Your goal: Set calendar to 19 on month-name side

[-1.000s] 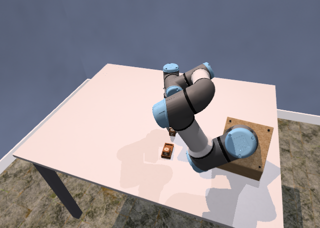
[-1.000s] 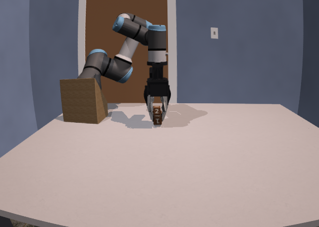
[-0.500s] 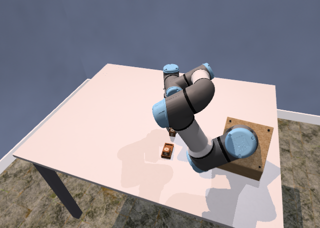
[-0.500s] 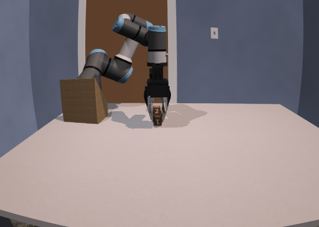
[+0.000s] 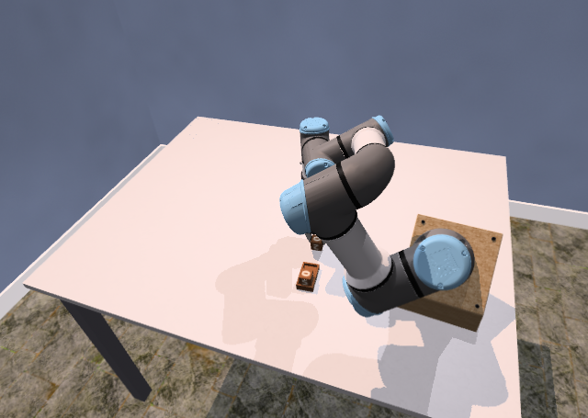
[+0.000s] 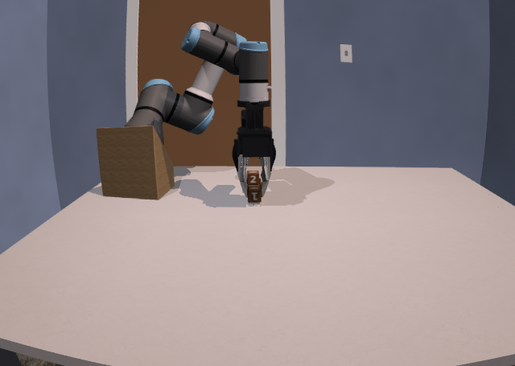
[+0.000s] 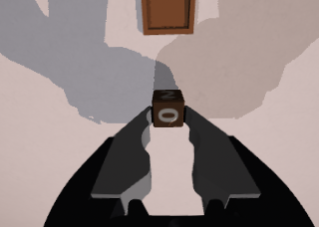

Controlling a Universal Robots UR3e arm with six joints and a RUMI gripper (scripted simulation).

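One gripper (image 6: 254,191) (image 7: 167,107) pinches a brown cube (image 5: 316,242) (image 6: 254,195) (image 7: 168,113) between its fingertips, its 1 upside down in the exterior view and a 0 visible from the wrist. Near it on the table (image 5: 189,223) (image 6: 257,270) (image 7: 279,152), the tray (image 5: 303,288) (image 7: 167,8) bears a second cube (image 5: 305,275) (image 6: 253,178), 0 on top and an upright 2 facing the exterior view.

The pale pink surface (image 5: 189,214) (image 6: 257,270) (image 7: 294,113) carries 1 brown tray (image 5: 316,276) (image 7: 168,31), lower middle of the top frame, and 1 wooden block (image 5: 486,262) (image 6: 126,162), lower right there.
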